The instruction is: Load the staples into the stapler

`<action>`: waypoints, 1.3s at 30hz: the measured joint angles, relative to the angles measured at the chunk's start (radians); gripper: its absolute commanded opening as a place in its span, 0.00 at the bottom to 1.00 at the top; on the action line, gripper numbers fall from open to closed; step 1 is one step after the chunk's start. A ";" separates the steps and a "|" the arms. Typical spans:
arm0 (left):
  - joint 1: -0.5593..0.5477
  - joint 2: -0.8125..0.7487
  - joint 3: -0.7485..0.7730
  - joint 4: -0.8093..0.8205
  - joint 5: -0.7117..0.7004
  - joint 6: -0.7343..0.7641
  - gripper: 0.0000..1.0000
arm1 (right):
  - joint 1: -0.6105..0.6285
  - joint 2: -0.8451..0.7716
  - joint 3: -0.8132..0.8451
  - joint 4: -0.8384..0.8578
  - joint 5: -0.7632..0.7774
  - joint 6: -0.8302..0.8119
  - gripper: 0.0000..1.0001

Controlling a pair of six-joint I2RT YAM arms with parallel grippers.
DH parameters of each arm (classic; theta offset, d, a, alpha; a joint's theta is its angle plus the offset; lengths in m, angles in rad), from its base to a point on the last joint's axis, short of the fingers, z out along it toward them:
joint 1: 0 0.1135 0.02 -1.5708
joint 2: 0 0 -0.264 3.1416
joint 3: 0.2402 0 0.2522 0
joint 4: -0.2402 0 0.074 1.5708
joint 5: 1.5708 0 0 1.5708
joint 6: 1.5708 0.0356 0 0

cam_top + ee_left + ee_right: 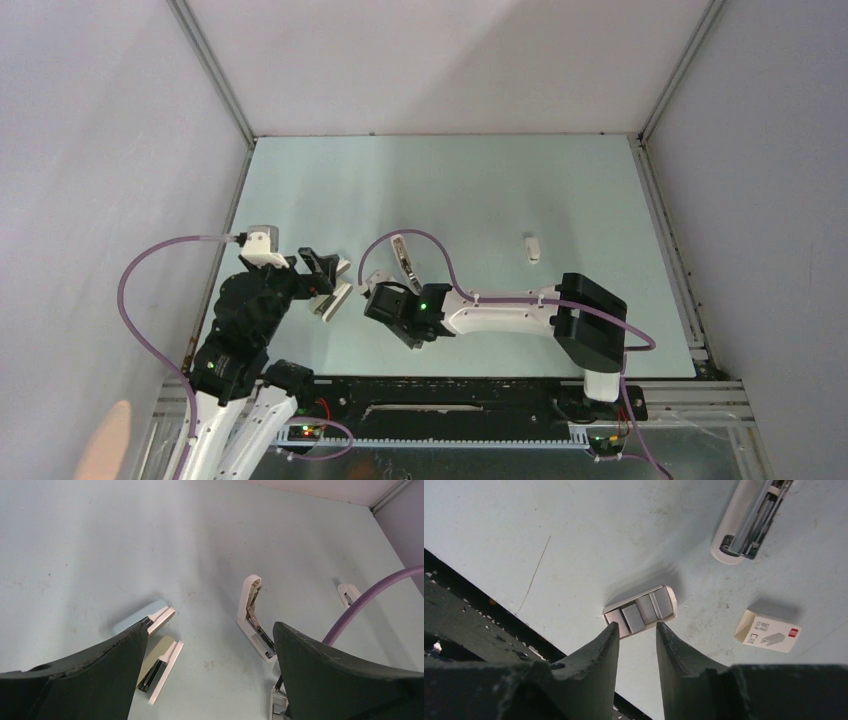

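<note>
Left hand (210,627): spread wide, empty, hanging over the table (500,180) near 2 silver-and-white bars (161,666).
Right hand (636,630): fingers a narrow gap apart, pinching nothing, tips at the near edge of the tray (610,615).
Staples (640,611): grey blocks lying in the small open white tray, just ahead of the right hand.
Stapler (751,520): lying swung open on the table, metal channel showing, beyond the tray and apart from it.
Box (768,631): small, white, red mark, beside the tray, not touching.

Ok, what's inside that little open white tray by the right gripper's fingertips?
Grey staples lie side by side, filling the tray. Anything beneath them is hidden, and a finger of the right gripper covers one corner.
</note>
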 measured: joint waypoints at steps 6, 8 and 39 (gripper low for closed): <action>0.000 0.000 0.000 0.000 0.004 0.000 0.98 | 0.000 0.009 -0.018 0.026 -0.070 -0.034 0.48; 0.000 0.000 0.000 0.000 0.007 0.000 0.98 | 0.000 0.012 -0.024 0.031 -0.090 -0.049 0.51; 0.003 0.004 -0.018 0.005 0.010 0.000 0.98 | 0.080 0.113 0.023 -0.021 0.068 -0.094 0.38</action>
